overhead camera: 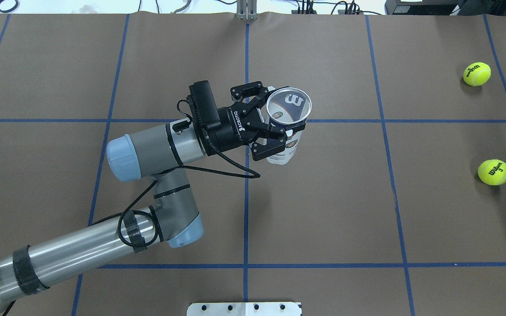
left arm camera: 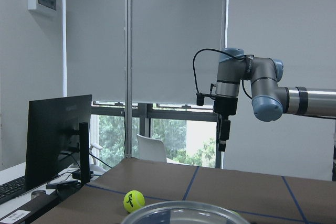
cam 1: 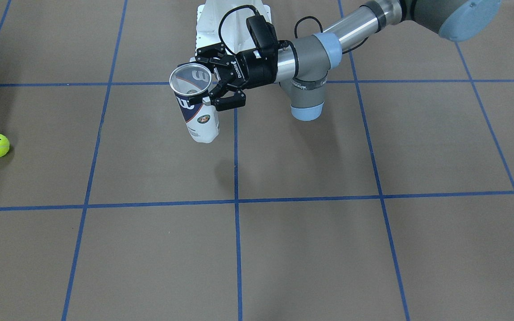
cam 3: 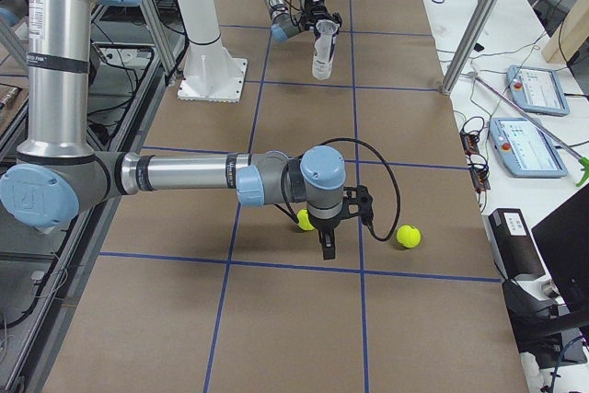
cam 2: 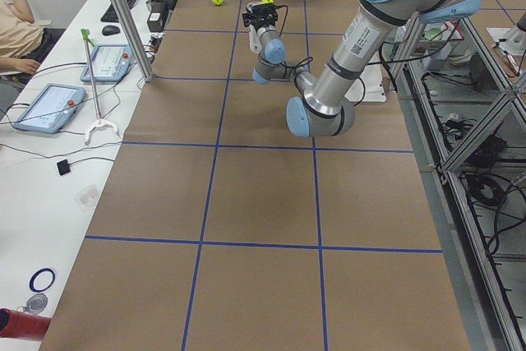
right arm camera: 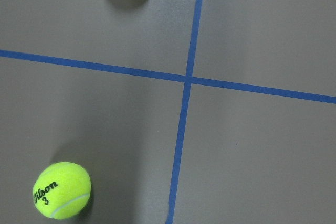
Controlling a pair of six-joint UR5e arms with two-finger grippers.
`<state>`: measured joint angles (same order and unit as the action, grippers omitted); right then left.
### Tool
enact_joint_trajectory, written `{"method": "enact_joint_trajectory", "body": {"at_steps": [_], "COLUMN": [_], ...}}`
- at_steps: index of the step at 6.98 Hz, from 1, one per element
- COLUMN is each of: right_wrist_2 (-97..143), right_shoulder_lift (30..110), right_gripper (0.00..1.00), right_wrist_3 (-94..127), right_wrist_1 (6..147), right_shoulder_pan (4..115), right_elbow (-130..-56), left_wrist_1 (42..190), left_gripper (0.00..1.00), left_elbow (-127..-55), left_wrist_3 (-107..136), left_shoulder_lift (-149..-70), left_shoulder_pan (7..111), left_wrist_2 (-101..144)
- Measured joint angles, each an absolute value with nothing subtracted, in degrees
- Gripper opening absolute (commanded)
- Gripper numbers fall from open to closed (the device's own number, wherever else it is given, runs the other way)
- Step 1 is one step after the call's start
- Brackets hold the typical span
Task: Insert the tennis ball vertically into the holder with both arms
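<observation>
The grey-silver jointed left arm [overhead camera: 156, 145] reaches in over the brown paper-covered table with blue tape grid [overhead camera: 323, 210]. Its black two-finger left gripper [overhead camera: 275, 120] is clamped round the upper part of the clear plastic cylindrical can with white and navy label [overhead camera: 290, 103]. The can stands upright, open metal-rimmed mouth up and nothing inside, and appears to hang clear of the table near the centre line. Well apart, toward the table's right end, lie two fuzzy neon yellow-green tennis balls. The nearer ball [overhead camera: 493, 172] lies closer to the robot and shows black "Wilson 3" print; the farther ball [overhead camera: 476, 73] lies beyond it. The matching right arm [cam 3: 184, 175] stretches out low over that end. Its right gripper [cam 3: 327, 244] points straight down just beside the nearer ball and above the table. It carries nothing visible; whether its fingers are spread or closed cannot be determined. Assessment: the holder is presented and the pick of the ball is not yet made. The wrist view places the nearer ball off to one corner, so the next move calls for centring over it, descending and gripping. A lift and a straight vertical drop into the can would follow, and that fit looks tight.
</observation>
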<state>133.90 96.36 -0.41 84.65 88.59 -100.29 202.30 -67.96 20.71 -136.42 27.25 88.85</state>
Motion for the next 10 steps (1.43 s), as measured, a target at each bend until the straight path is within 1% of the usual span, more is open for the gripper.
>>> {"method": "enact_joint_trajectory", "body": {"at_steps": [1,2,6,7,10], "right_wrist_2": [134.0,134.0,134.1,134.1,134.1], "right_shoulder_lift": [96.3,96.3,96.3,96.4,96.4], "right_gripper": [1.0,1.0,1.0,1.0,1.0], "right_wrist_3": [-0.3,-0.2,-0.1,-0.1,-0.1], "right_wrist_1": [84.6,84.6,84.7,84.7,84.7], "right_shoulder_pan": [88.6,88.6,88.6,88.6,88.6], "right_elbow": [-100.3,-100.4,-100.5,-100.5,-100.6], "left_wrist_1": [205.2,206.5,207.6,207.6,207.9], "left_gripper": [0.67,0.69,0.7,0.79,0.8], "left_elbow": [-65.9,-64.3,-58.0,-57.2,-56.3], "left_wrist_3": [20.6,20.4,20.3,20.4,20.5], "left_shoulder_lift": [-136.5,-136.4,-136.2,-136.2,-136.1], "left_shoulder_pan": [26.9,26.9,26.7,26.7,26.6], "left_wrist_2": [86.6,85.5,84.4,84.4,84.4]}}
